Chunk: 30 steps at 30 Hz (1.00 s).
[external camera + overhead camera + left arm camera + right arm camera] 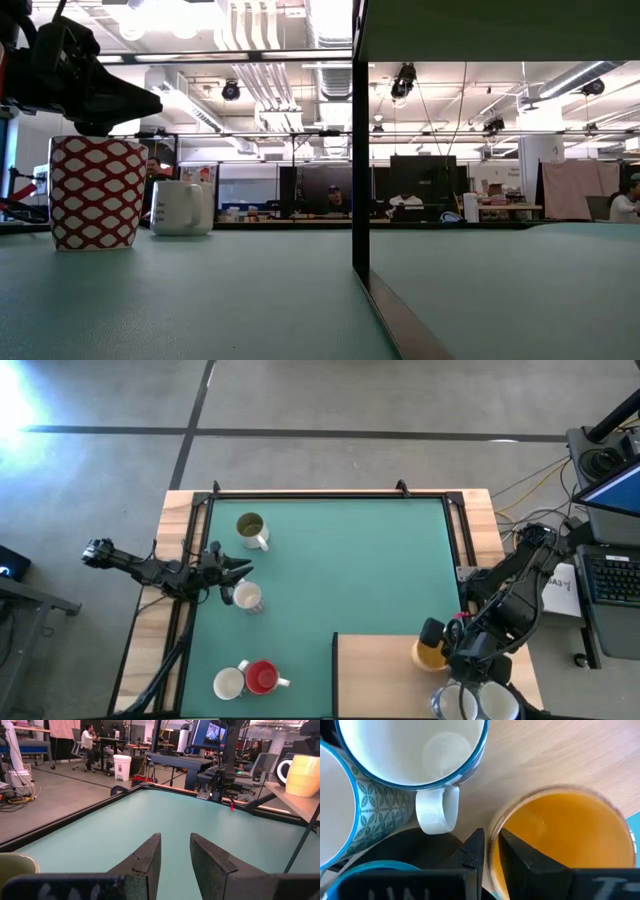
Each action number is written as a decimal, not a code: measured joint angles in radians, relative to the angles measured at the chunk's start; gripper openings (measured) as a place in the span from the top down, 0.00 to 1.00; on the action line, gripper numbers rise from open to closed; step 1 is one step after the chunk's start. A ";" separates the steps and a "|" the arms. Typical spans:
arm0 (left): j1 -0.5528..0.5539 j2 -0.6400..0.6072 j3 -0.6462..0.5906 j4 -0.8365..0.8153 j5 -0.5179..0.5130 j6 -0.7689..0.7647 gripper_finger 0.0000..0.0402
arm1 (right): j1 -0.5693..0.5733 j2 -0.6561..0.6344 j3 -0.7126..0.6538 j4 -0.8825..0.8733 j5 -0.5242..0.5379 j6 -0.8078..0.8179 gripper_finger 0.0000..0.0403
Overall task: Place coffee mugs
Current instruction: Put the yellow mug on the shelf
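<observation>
- The orange mug (565, 840) is straddled at its rim by the right gripper (491, 851), fingers narrowly parted around the wall.
- The left gripper (175, 852) is held partly open and empty, a white mug (247, 597) just beside it.

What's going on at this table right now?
The right gripper sits over the orange mug on the wooden shelf, its fingers straddling the mug's rim, beside blue-patterned mugs. The left gripper waits, open and empty, near a white mug on the green mat, where three more mugs stand.

high overhead, low table-level, wrists close, shared mat (330, 570)
</observation>
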 joint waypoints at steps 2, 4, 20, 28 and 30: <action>0.000 0.000 0.000 0.000 0.000 0.000 0.78 | 0.000 0.000 0.000 0.001 0.000 0.018 0.86; 0.000 0.000 0.000 0.000 0.000 0.000 0.78 | 0.000 0.000 0.000 0.004 -0.001 0.044 0.84; 0.000 0.000 0.000 0.000 0.000 0.000 0.78 | 0.000 -0.015 0.074 0.006 -0.001 0.246 0.81; 0.000 0.000 0.000 0.000 0.000 0.000 0.78 | 0.000 -0.036 0.074 0.006 0.041 0.475 0.84; 0.000 0.000 0.000 0.000 0.000 0.000 0.78 | 0.000 -0.040 0.074 0.004 0.083 0.523 0.84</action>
